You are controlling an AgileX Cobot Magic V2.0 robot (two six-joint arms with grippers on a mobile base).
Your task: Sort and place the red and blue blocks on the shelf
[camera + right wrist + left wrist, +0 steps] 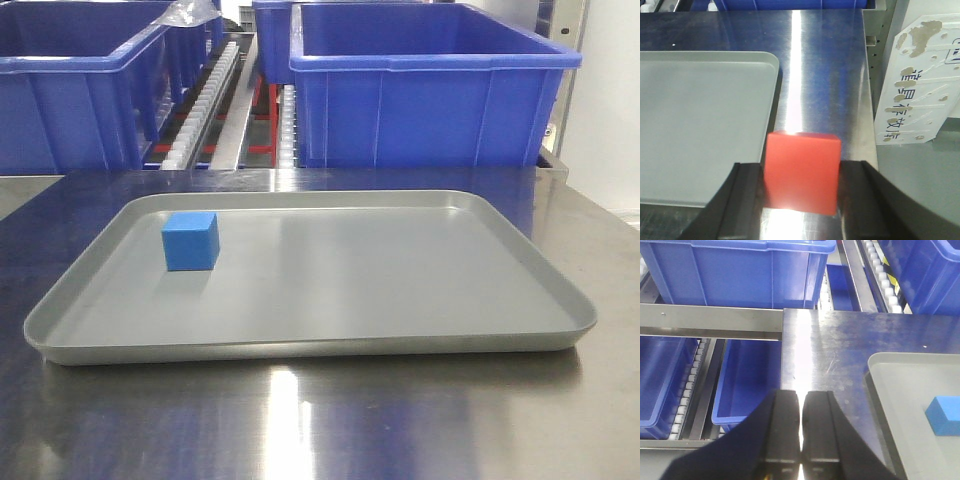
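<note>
The right gripper (802, 197) is clamped on the red block (802, 170), over the steel surface (825, 75) just beside the right rim of the grey tray (700, 125). The blue block (190, 241) sits in the tray's far-left part. The left gripper (801, 430) is pinched closed on nothing, above the surface's left edge. Behind, large blue crates (430, 100) crowd the shelf (710, 320), standing on its white rollers (205, 105).

Blue block (190, 241) rests on tray (300, 346); right tool (802, 196) seemingly grips red block (801, 170).
</note>
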